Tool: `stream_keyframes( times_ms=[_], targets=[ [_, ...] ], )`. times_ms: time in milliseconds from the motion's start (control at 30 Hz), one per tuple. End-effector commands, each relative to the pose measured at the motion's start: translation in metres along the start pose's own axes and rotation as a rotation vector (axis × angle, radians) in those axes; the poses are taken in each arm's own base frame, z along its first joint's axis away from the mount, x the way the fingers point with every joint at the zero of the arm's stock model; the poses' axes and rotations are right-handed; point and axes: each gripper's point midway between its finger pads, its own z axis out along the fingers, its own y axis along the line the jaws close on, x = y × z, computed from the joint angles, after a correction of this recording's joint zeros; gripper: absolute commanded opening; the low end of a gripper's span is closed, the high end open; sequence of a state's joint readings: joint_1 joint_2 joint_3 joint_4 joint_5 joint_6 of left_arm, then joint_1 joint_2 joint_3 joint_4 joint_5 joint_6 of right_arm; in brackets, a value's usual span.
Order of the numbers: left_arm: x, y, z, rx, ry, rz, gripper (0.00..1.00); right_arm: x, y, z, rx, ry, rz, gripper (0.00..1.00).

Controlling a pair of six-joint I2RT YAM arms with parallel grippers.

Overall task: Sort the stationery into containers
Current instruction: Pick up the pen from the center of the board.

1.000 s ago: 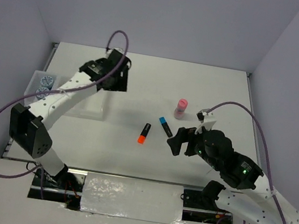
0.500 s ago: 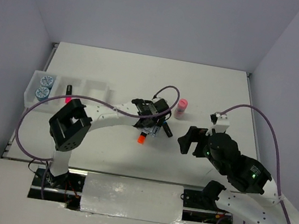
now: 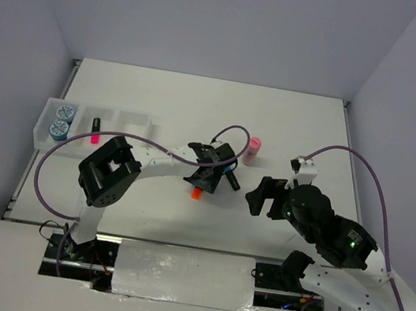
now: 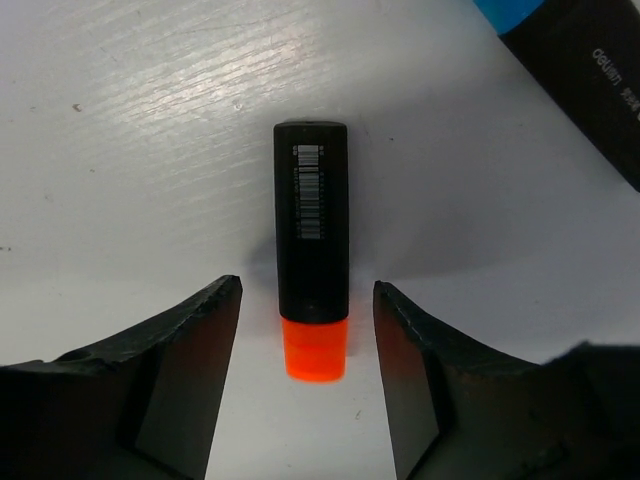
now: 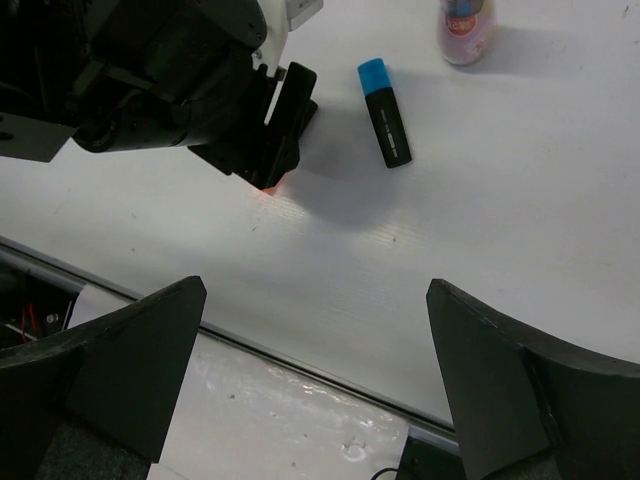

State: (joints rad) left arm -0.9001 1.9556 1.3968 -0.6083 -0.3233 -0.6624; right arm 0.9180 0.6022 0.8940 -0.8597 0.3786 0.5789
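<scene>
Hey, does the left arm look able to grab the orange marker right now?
Probably yes. The left hand is open right over the orange marker, one finger on each side of it, with nothing between. The blue marker lies apart, off to one side.

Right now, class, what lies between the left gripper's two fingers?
The orange-tipped marker lies on the table between the left gripper's open fingers, a gap showing each side; the left wrist view shows it.

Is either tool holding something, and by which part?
Nothing is held. The left tool is open astride the orange marker without touching it; the right tool is open, empty.
</scene>
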Motion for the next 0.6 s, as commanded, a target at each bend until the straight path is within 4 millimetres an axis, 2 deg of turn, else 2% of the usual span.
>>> stream_keyframes(
  times_ms=[0, 100, 200, 233, 300, 367, 400, 500, 533, 567],
  targets=[
    [0.008, -0.002, 0.017, -0.012, 0.02, -0.01, 0.67, -0.006, 0.005, 0.0, -0.026, -0.027, 0.007, 1.0],
    [0.014, 0.0, 0.025, -0.025, 0.039, -0.006, 0.6, -0.006, 0.006, -0.001, -0.033, -0.03, 0.008, 1.0],
    [0.018, 0.001, 0.029, -0.029, 0.046, -0.004, 0.36, -0.006, 0.006, -0.001, -0.035, -0.032, 0.006, 1.0],
    [0.017, 0.001, 0.028, -0.028, 0.04, -0.007, 0.25, -0.007, 0.006, -0.001, -0.038, -0.034, 0.005, 1.0],
    [0.013, 0.004, 0.02, -0.031, 0.02, -0.017, 0.14, -0.008, 0.006, -0.002, -0.039, -0.033, 0.002, 1.0],
    [0.003, 0.011, 0.004, -0.043, -0.014, -0.029, 0.08, -0.008, 0.007, -0.002, -0.041, -0.034, 0.001, 1.0],
    [-0.004, 0.022, -0.001, -0.077, -0.036, -0.036, 0.03, -0.008, 0.007, -0.002, -0.042, -0.033, -0.002, 1.0],
    [-0.024, 0.058, -0.031, -0.15, -0.07, -0.07, 0.0, -0.009, 0.008, -0.002, -0.05, -0.036, -0.008, 1.0],
    [-0.039, 0.084, -0.046, -0.186, -0.11, -0.117, 0.0, -0.009, 0.009, -0.002, -0.056, -0.036, -0.01, 1.0],
    [-0.044, 0.101, -0.054, -0.206, -0.121, -0.142, 0.0, -0.009, 0.011, -0.002, -0.065, -0.037, -0.014, 1.0]
  ],
)
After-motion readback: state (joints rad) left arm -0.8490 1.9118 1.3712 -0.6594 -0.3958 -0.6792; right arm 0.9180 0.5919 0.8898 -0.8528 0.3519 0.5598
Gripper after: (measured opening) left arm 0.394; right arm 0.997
